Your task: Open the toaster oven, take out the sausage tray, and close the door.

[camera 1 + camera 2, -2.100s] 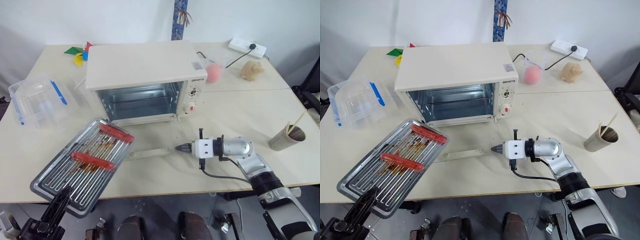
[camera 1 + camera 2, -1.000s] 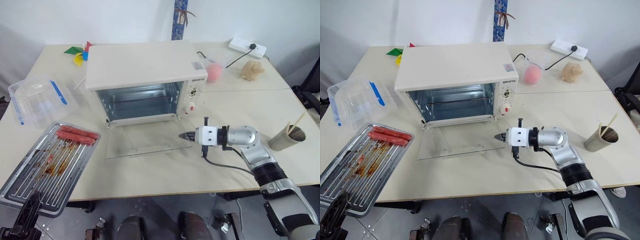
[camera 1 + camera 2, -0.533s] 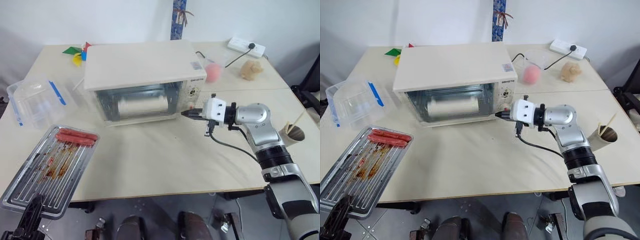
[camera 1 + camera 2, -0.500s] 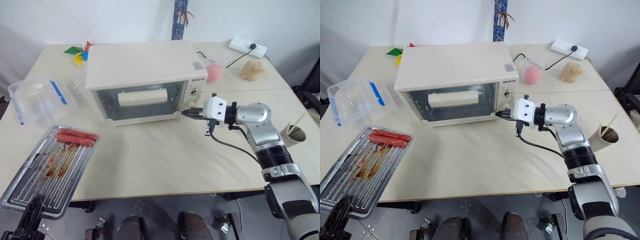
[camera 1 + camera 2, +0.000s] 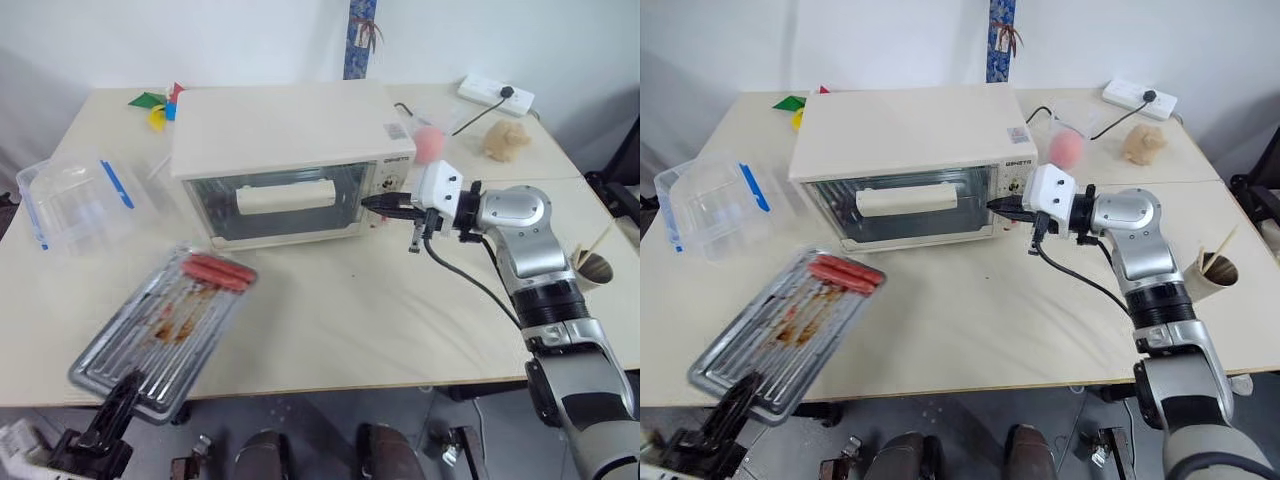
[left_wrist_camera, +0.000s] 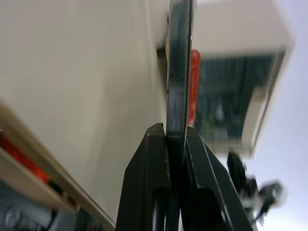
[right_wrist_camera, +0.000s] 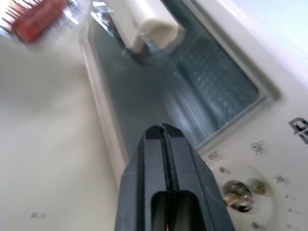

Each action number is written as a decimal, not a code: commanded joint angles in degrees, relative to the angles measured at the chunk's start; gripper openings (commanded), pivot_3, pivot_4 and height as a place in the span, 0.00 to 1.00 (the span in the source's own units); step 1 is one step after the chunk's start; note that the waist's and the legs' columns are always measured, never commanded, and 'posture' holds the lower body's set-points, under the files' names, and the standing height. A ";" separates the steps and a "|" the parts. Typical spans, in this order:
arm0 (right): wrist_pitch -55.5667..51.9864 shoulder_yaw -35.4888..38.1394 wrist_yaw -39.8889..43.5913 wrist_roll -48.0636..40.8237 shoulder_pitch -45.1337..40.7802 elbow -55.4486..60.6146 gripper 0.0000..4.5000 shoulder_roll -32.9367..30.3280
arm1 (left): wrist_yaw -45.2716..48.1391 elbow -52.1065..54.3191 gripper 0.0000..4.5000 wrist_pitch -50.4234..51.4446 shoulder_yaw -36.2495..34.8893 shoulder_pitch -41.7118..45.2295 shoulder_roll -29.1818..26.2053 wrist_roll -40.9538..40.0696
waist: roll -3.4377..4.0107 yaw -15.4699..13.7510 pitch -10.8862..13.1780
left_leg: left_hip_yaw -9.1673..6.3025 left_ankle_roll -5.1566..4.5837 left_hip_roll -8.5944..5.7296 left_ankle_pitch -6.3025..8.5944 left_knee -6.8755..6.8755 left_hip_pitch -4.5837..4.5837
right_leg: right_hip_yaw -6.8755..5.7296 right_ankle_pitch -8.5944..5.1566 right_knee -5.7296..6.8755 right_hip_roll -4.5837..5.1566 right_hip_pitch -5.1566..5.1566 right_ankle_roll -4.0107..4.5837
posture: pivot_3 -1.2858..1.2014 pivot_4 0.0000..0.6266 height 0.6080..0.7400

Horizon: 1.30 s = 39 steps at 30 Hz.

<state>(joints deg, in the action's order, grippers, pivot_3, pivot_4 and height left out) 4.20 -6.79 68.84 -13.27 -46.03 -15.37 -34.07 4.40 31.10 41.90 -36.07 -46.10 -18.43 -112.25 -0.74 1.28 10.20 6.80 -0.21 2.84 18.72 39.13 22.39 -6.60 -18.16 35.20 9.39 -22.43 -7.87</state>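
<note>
Door (image 5: 277,203) up against toaster oven (image 5: 290,160); right fingers (image 5: 374,204) pressed together, empty, at its edge. Left fingers (image 6: 169,159) pinch sausage tray (image 5: 165,329) rim; keep level, lower onto worktop (image 5: 400,320).

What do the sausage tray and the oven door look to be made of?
Sausage tray: seemingly bare metal, shiny and ridged, smeared with brown grease. Door: dark tinted glass, since the interior shows through, within a matte cream frame that may be painted metal or plastic.
</note>
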 commanded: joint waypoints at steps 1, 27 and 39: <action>-7.93 1.00 4.61 -5.09 3.25 9.67 0.00 -4.10 | 0.31 -1.53 0.00 2.67 0.29 2.92 -4.49 -0.75 | 0.01 0.05 0.01 | 0.03 0.00 0.00 0.00 0.00 0.02 | 0.01 0.00 0.13 0.00 -0.01 0.00 | 0.52 0.24 1.00; -18.25 17.57 8.24 -16.93 28.63 28.39 0.99 -18.14 | 3.33 -40.53 0.00 32.96 29.39 60.28 -28.31 2.69 | 0.02 -1.35 0.01 | 0.15 0.12 -0.03 -0.07 -0.08 -0.09 | 0.08 0.12 0.43 -0.04 -0.10 -0.24 | 0.52 0.24 1.00; -19.49 23.47 4.89 -16.67 36.64 31.50 0.99 -21.44 | 17.80 -54.38 0.00 41.22 35.25 78.18 -21.97 27.05 | 0.01 -2.61 0.01 | 0.67 0.16 -0.07 -0.11 -0.03 -0.11 | 0.07 0.15 0.42 -0.06 -0.06 -0.30 | 0.52 0.24 1.00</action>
<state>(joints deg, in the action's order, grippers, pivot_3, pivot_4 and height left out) -15.19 14.40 74.52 -29.09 -9.64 13.87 -54.78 19.10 -23.29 81.93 -1.26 31.37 -40.87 -87.84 -0.73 -1.33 10.21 7.47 -0.05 2.77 18.60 39.12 22.29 -6.53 -18.01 35.61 9.34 -22.49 -8.17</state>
